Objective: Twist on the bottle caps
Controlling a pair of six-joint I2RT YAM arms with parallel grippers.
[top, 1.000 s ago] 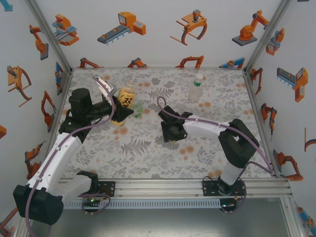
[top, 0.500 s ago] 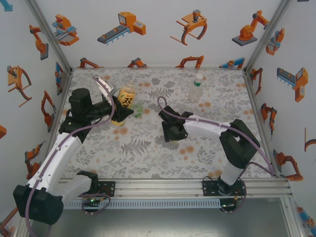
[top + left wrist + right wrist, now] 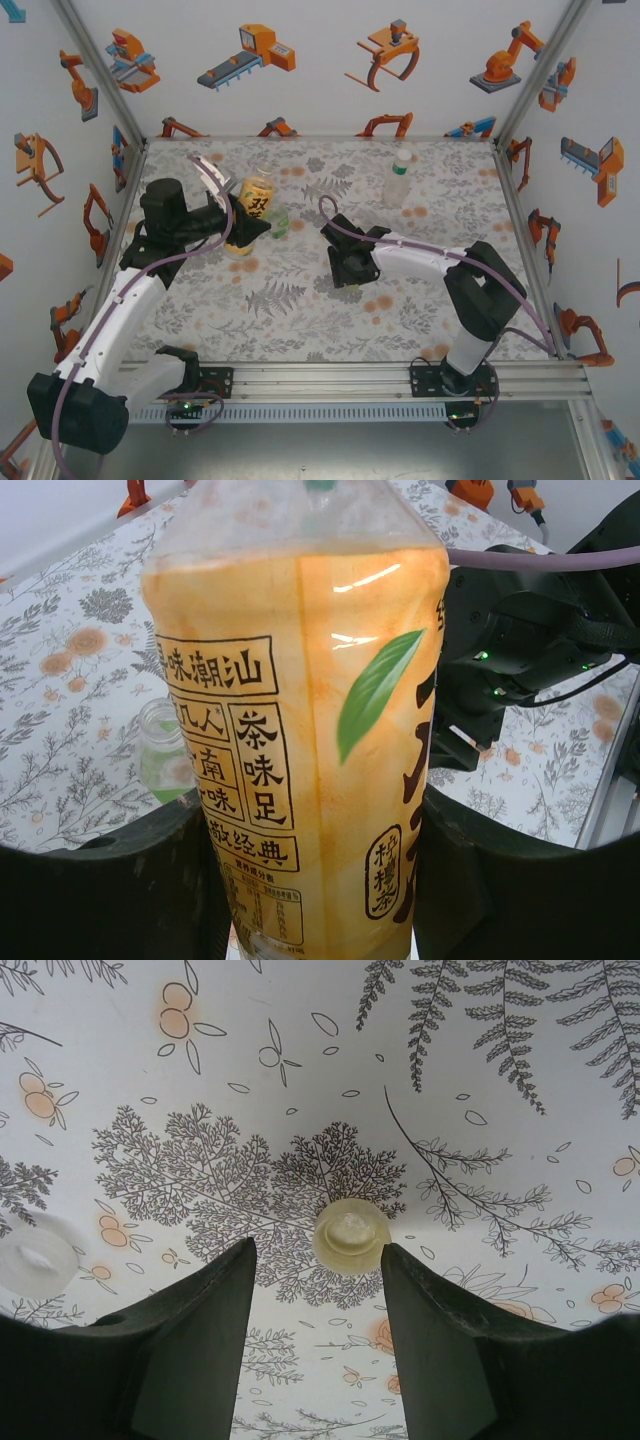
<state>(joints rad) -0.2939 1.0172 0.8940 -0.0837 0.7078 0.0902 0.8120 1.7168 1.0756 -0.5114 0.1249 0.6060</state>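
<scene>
Left hand (image 3: pixel 240 222): was closed on the yellow bottle (image 3: pixel 255 205), with 1 finger pressed to each side of the label, as seen from the left wrist (image 3: pixel 315 870).
Yellow bottle (image 3: pixel 300 730): was held upright between the fingers of the left hand, its base clear of the worktop (image 3: pixel 300 320).
Green bottle (image 3: pixel 279 222): was stood just beside the yellow bottle, on the side away from the left hand's wrist; its mouth was seen open from the left wrist (image 3: pixel 165 750).
Right hand (image 3: pixel 345 268): was pointed down over the worktop with its fingers apart and nothing gripped between them (image 3: pixel 316 1252).
Pale cap (image 3: pixel 352 1232): was laid flat on the worktop just beyond the right hand's fingertips, in line with the gap and touched by neither finger.
White cap (image 3: pixel 38 1255): was laid on the worktop outside the right hand's fingers, well off to one side.
Clear bottle (image 3: pixel 398 180): was stood upright beyond the right hand, well apart from both hands.
</scene>
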